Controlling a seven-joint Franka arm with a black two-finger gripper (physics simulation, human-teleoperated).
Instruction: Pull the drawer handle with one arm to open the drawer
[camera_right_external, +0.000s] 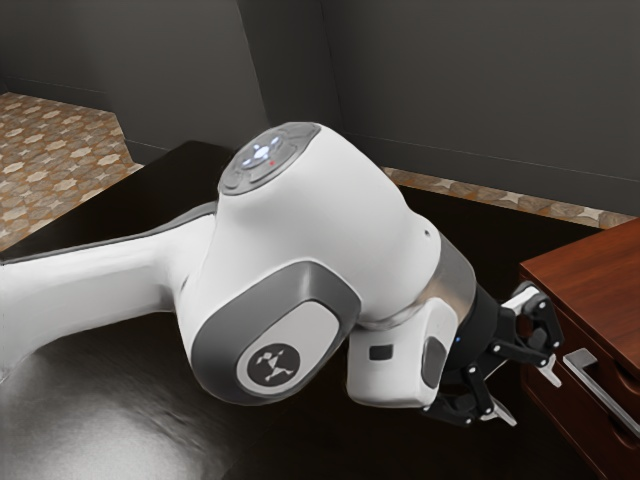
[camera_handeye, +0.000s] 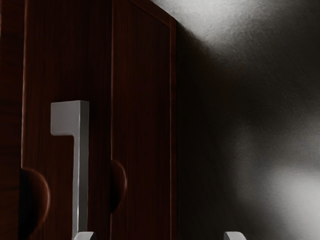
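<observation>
Fingers spread at the drawer handle, pull not yet begun.

In the lower right of the exterior frame the fingers (camera_right_external: 540, 322) stand open and empty, just beside the silver drawer handle (camera_right_external: 590, 370) on the dark-wood cabinet (camera_right_external: 600, 280), apparently not touching it. In the wrist view the drawer (camera_handeye: 65, 60) looks shut, its front flush with the panel beside it. The bar runs toward one fingertip (camera_handeye: 84, 236) rather than midway between the two, so it seems off-centre. The approach looks nearly done; closing on the bar and the whole pull remain.
</observation>
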